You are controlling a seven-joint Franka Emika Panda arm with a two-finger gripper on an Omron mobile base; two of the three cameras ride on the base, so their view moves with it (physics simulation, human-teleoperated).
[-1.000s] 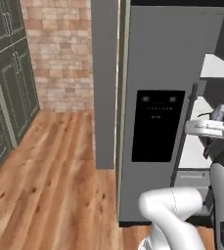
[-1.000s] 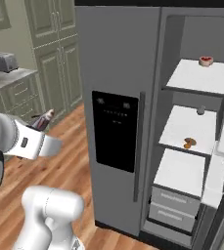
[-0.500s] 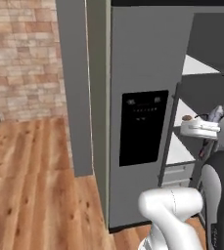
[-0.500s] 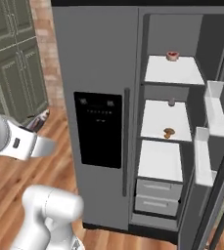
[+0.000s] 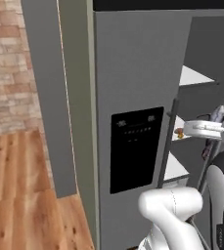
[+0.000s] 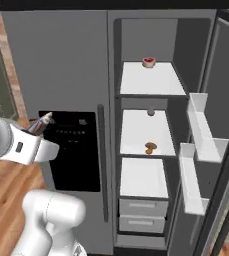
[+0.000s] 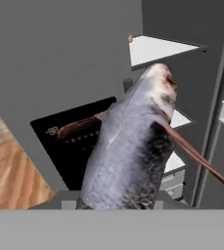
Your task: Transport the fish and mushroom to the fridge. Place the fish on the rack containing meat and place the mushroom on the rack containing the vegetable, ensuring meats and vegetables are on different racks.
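While the fridge (image 6: 66, 75) is standing with its right door swung open, we are holding the fish (image 7: 133, 141) clamped in our tool (image 6: 42, 122), in front of the black dispenser panel (image 6: 76, 150). We are seeing the mushroom (image 6: 150, 148) lying on the middle shelf (image 6: 136, 135) and a red meat piece (image 6: 148, 62) sitting on the top shelf (image 6: 146, 82).
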